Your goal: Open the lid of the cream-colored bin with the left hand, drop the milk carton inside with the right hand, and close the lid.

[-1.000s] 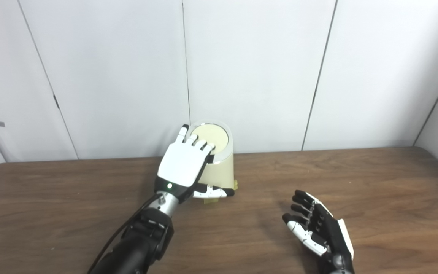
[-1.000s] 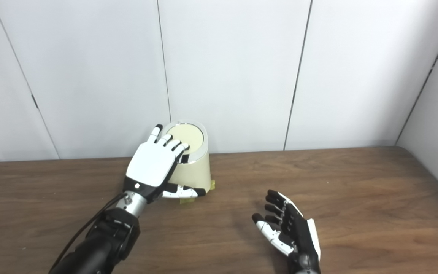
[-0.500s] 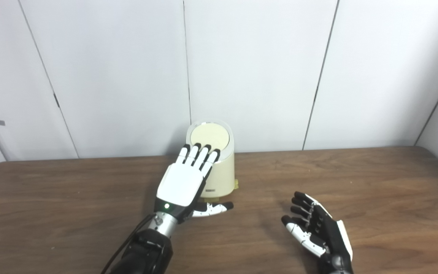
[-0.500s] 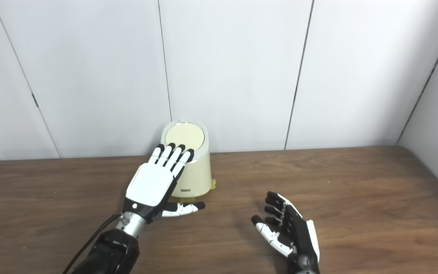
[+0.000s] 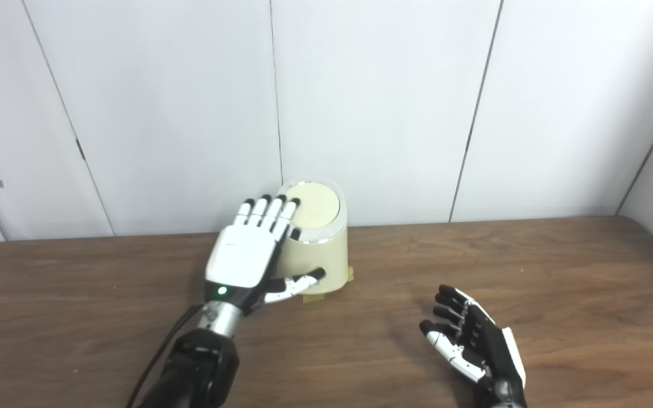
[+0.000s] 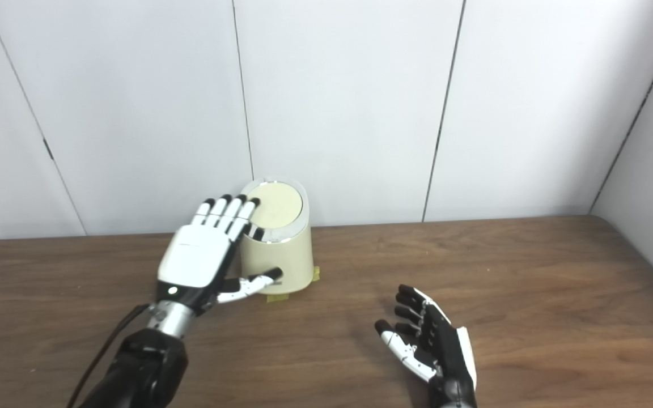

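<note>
Left eye view: the left robot hand (image 5: 245,256) is raised palm-down beside the cream-colored bin (image 5: 316,249), fingers spread, empty, tips over the near-left edge of the closed lid (image 5: 315,204), thumb against the bin's front. The bin stands at the desk's (image 5: 559,266) back edge.

Right eye view: the right robot hand (image 6: 431,345) lies low over the desk, palm turned inward, fingers apart, holding nothing.

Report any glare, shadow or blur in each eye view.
Left eye view: sharp, even light; faint glint on the bin rim; soft shadow left of the right hand. Right eye view: same, left hand crisp, no motion blur.
</note>
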